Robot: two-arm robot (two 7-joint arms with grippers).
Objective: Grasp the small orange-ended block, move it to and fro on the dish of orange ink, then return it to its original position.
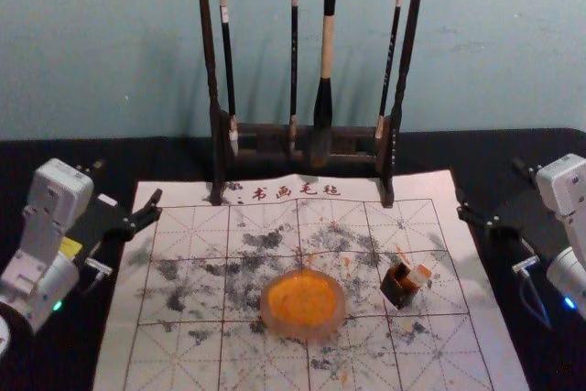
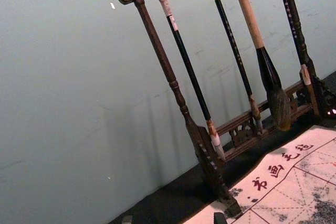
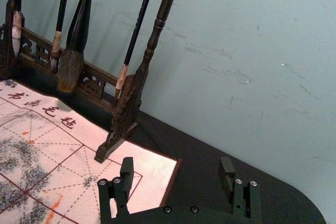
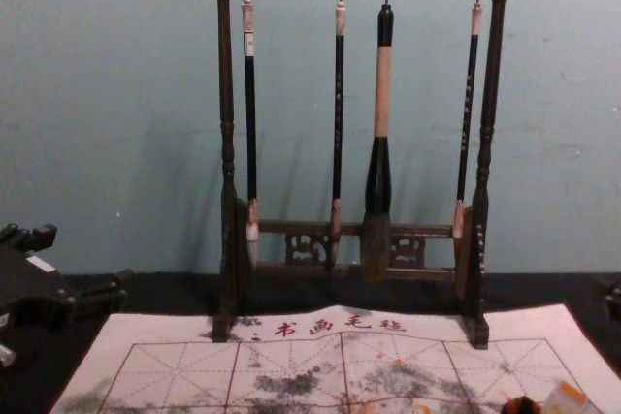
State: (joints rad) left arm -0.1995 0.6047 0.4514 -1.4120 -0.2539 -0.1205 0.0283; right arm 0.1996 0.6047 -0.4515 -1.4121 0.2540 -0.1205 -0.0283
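Orange-ended block (image 1: 419, 276) right of dish (image 1: 341, 316), left gripper (image 1: 128, 181) and right gripper (image 1: 492, 191) flanking mat (image 1: 174, 363), fingers open

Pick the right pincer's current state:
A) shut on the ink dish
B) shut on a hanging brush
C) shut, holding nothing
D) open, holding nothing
D: in the right wrist view, the jaws of the right pincer stand wide apart, with nothing gripped between them.

small pale block (image 1: 419, 275), orange-ended, tilted against a dark, orange-marked piece (image 1: 397, 290) | round dish (image 1: 304, 331), pale-rimmed, holding orange ink (image 1: 302, 299), flat on the gridded mat (image 1: 265, 373), left of the block
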